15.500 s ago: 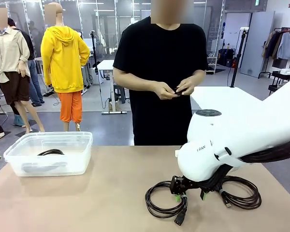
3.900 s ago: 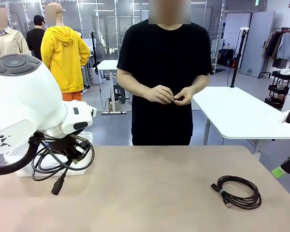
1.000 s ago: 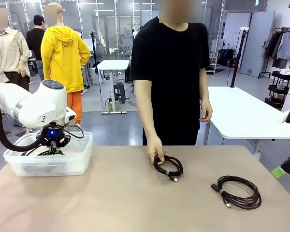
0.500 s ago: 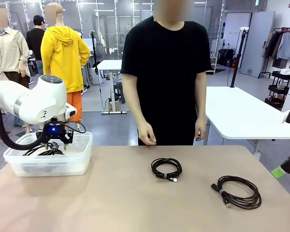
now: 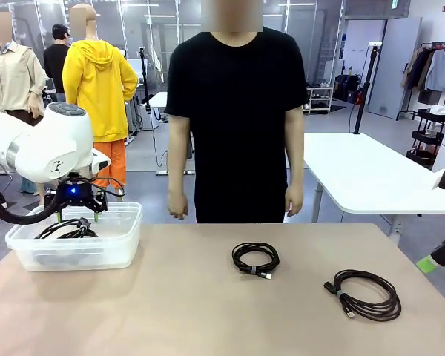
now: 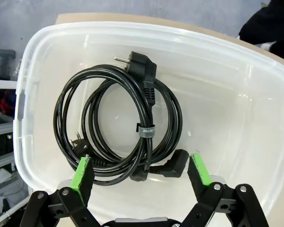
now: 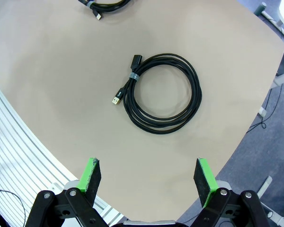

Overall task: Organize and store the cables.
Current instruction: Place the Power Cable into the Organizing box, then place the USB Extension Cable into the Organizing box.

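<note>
Over the clear plastic bin (image 5: 96,252) at table's left, the left gripper (image 6: 141,172) hangs, jaws apart, above a stowed black power-cable coil (image 6: 144,128); the right gripper (image 7: 149,177), spread wide, overlooks a black USB-cable coil (image 7: 132,75), likely next, beside a smaller black coil (image 5: 254,271).

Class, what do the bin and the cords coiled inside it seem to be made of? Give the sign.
Bin: likely clear plastic, slightly frosted; you can see through its walls. Cords: probably black rubber or plastic sheath, dull sheen, bending in smooth loops.
</note>
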You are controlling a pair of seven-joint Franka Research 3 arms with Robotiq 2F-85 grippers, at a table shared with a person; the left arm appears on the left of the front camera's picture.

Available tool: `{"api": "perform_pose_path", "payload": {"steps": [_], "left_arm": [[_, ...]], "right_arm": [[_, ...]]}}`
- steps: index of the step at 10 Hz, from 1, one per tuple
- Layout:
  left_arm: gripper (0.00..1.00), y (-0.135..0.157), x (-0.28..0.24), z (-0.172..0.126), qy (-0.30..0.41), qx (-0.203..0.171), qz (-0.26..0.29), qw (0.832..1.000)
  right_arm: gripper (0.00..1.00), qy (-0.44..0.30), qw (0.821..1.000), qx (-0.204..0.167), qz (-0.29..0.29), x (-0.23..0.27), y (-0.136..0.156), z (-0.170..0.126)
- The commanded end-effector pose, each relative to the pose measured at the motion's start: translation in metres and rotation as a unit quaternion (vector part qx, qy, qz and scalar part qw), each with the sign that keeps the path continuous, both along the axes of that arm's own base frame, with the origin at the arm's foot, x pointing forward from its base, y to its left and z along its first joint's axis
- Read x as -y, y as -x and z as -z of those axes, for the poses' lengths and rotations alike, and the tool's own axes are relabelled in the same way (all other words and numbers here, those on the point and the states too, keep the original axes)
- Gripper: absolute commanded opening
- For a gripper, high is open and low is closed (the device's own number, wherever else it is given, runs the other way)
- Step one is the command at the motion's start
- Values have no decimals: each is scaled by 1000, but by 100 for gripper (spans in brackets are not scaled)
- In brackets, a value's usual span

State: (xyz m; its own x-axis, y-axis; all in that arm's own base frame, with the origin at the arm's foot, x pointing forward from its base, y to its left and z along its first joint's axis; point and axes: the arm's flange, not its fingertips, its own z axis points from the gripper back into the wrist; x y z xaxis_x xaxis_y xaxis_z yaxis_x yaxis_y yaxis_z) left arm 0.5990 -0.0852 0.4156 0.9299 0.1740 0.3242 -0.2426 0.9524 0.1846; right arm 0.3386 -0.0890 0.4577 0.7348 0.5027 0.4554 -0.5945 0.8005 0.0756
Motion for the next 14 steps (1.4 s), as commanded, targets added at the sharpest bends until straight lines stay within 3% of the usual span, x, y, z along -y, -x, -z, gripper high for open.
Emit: {"api": "perform_pose_path", "payload": {"steps": [1,11,13,14], "left_arm": [[100,-7,3,8,-1,-2,3,1000],[100,-3,2,9,-1,-6,1,1000],[100,3,-3,-42,27,-36,59,997],[100,18,-13,-61,2,-69,107,992]], "right_arm": [[100,-3,1000,-4,7,-1,-1,0],[100,-3,1000,-4,7,-1,-1,0],[100,-3,1000,-4,7,-1,-1,0],[100,-3,1000,-4,7,-1,-1,0]]}}
